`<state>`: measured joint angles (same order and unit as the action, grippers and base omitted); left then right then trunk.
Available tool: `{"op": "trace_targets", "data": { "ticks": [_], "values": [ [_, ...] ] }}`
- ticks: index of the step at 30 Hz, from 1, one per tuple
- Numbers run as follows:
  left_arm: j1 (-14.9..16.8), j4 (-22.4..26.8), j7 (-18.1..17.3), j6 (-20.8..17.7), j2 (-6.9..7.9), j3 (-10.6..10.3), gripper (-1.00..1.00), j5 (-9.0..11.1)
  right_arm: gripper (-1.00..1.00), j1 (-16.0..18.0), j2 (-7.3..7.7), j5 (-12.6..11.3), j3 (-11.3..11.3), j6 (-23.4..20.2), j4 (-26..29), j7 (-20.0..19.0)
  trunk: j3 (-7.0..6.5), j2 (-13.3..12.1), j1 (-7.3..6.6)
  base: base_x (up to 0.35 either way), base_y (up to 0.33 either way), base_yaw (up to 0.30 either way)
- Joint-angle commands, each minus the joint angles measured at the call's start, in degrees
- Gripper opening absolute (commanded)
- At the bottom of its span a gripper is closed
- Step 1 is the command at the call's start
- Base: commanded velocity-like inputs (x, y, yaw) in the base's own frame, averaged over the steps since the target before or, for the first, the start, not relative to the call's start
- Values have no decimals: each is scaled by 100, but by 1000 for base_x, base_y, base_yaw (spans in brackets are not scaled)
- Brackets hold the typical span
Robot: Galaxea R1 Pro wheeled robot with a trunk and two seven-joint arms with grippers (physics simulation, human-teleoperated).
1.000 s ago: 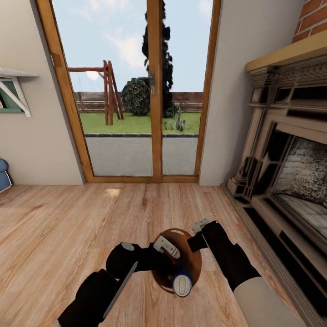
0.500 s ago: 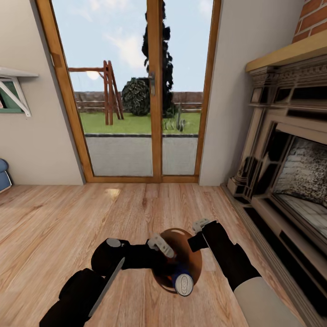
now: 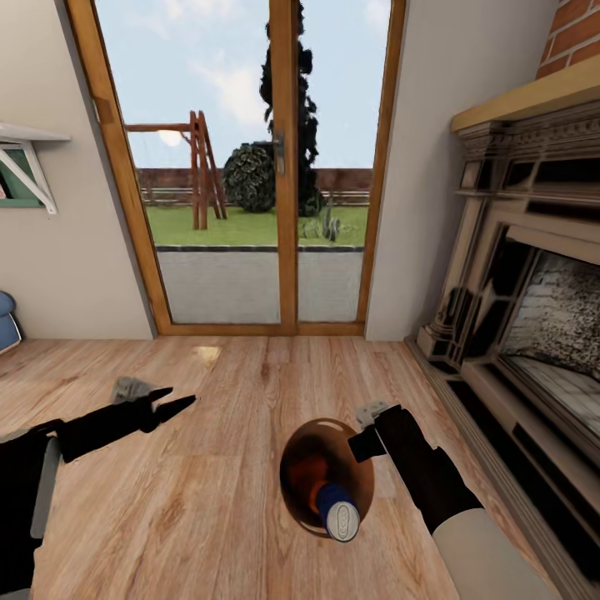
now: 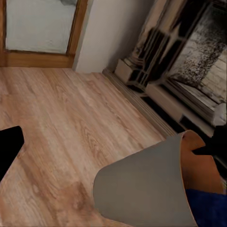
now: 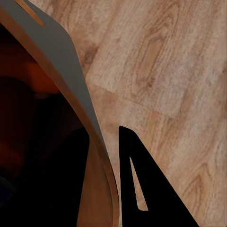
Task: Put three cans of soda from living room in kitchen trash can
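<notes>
Living room scene, looking down over a light wood plank floor (image 3: 250, 400) toward wood-framed glass doors (image 3: 250, 167), with an ornate carved fireplace (image 3: 533, 275) along the right wall and red brick chimney (image 3: 575, 33) above it.

Small round tapered bin, grey outside and brown inside (image 3: 327, 475), held up over the floor in front of the fireplace hearth, nearer the robot than the doors. Right tool (image 3: 367, 433) clamped on the bin's rim on the fireplace side; in the right wrist view one dark finger (image 5: 142, 189) lies outside the grey wall (image 5: 71, 75) and the other inside against the brown lining, so closed narrow on the rim.

Inside the bin: a dark blue cylinder with a grey top (image 3: 338, 512) leaning at the near edge, grey lid facing up, and bright orange (image 3: 312, 471) visible beneath and behind it in the shadowed interior. Not clear how many orange cans lie there. Blue of the can also seen at the bin's mouth in the left wrist view (image 4: 208, 208), beside the grey outer wall (image 4: 142, 189).

Left tool (image 3: 171, 404) well apart from the bin, out on the side away from the fireplace, above bare planks, two dark pointed fingers (image 3: 179, 407) slightly spread with a narrow gap, gripping nothing.

Blue sofa edge (image 3: 7, 321) against the wall opposite the fireplace, under a white bracket shelf (image 3: 25, 158).
</notes>
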<state>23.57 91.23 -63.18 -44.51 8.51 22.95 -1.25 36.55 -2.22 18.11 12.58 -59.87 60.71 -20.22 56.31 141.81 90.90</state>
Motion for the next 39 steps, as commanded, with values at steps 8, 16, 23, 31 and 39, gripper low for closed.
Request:
{"op": "trace_targets", "data": {
  "ticks": [8, 16, 23, 31, 39],
  "values": [
    [-60, -186, 1081, 470, -52, 755, 100, -46, -100, -2, 12, -115, -11, -13, 13, -8, -1, 0, -1, 0, 0, 0],
    [-252, -1343, 2118, 1475, -56, 757, 100, -49, -100, -12, 181, -107, -330, -13, 49, -8, -1, 0, -1, 0, 0, 0],
    [-274, -2139, 2254, 2080, -56, 516, 100, -61, -100, -30, 578, -107, -893, -13, 342, -12, -1, 0, -1, 0, 0, 0],
    [-282, -2713, 2496, 2545, -66, 355, 100, -385, -100, -48, 1084, -131, -1808, -13, 690, -63, -1, 0, -1, 0, 0, 0],
    [-283, -3275, 2616, 3104, -69, 311, 100, -615, -100, -52, 1295, -167, -2241, -13, 518, -156, -1, 0, -1, 0, 0, 0]
  ]
}}
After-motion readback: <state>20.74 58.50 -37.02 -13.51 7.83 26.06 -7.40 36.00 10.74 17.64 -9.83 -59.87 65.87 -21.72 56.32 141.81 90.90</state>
